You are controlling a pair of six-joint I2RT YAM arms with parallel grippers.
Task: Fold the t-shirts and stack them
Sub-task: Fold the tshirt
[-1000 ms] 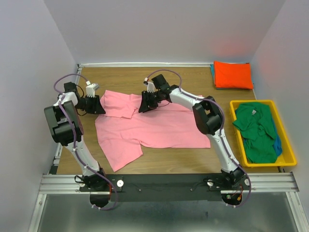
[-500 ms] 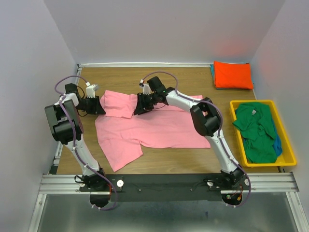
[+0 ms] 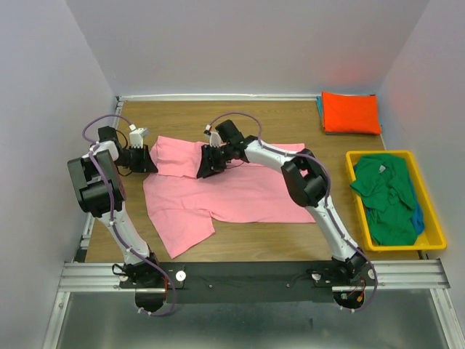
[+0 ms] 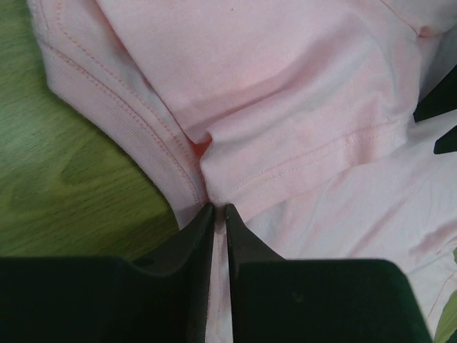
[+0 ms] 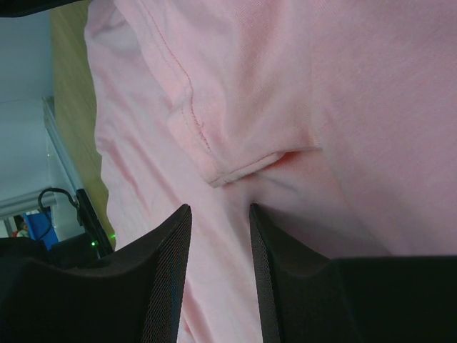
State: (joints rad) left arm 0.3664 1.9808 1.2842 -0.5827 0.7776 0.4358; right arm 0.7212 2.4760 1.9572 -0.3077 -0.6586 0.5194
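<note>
The left gripper (image 4: 218, 207) has its black fingers nearly pressed together, pinching a fold at the left edge of the pink t-shirt (image 3: 232, 193), beside a ribbed hem. The right gripper (image 5: 218, 211) stands with its fingers spread, tips down on the pink cloth, and a folded sleeve hem lies just ahead of them.

Seen from above, the pink t-shirt lies spread across the middle of the wooden desk (image 3: 189, 120), partly folded along its far edge, with one flap reaching toward the near side. A folded orange t-shirt (image 3: 351, 113) sits at the far right corner. A yellow bin (image 3: 436, 233) on the right holds a crumpled green t-shirt (image 3: 385, 196) over a blue t-shirt (image 3: 418, 218). Plain pale walls enclose the desk.

The left arm rises along the left edge and bends in to the shirt's far left corner. The right arm stretches diagonally across the shirt to its far middle edge.
</note>
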